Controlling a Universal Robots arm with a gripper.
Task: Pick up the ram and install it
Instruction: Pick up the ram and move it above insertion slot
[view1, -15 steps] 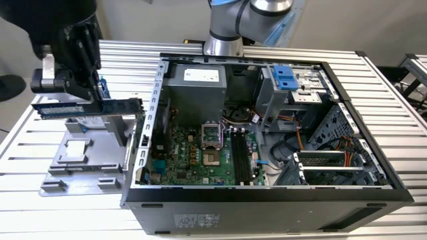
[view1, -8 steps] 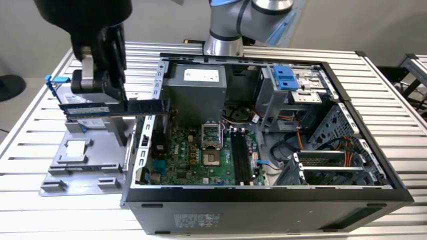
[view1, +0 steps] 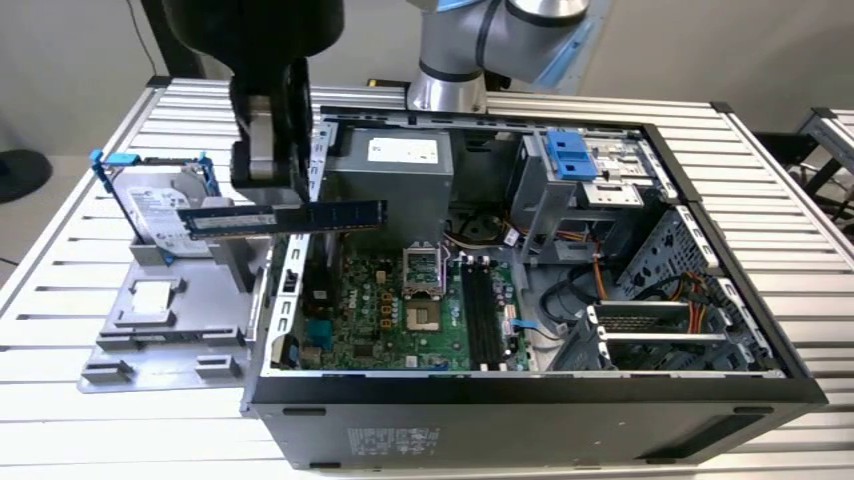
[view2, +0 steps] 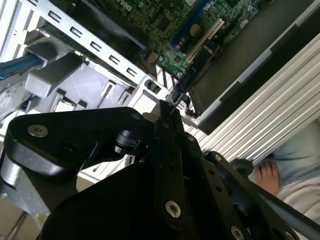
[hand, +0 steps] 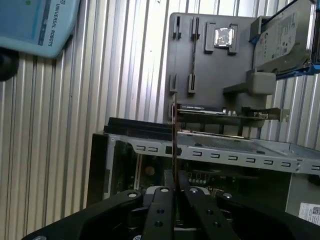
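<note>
slatted metal table carries the open computer case, with a grey fixture and hard drive at the exterior view's left. i see my gripper clamped on the ram, which hangs level above the case's wall, clear of the black slots on the motherboard. in both wrist views the ram shows edge-on between the fingers.

ram in hand over computer case wall, hard drive beside
</note>
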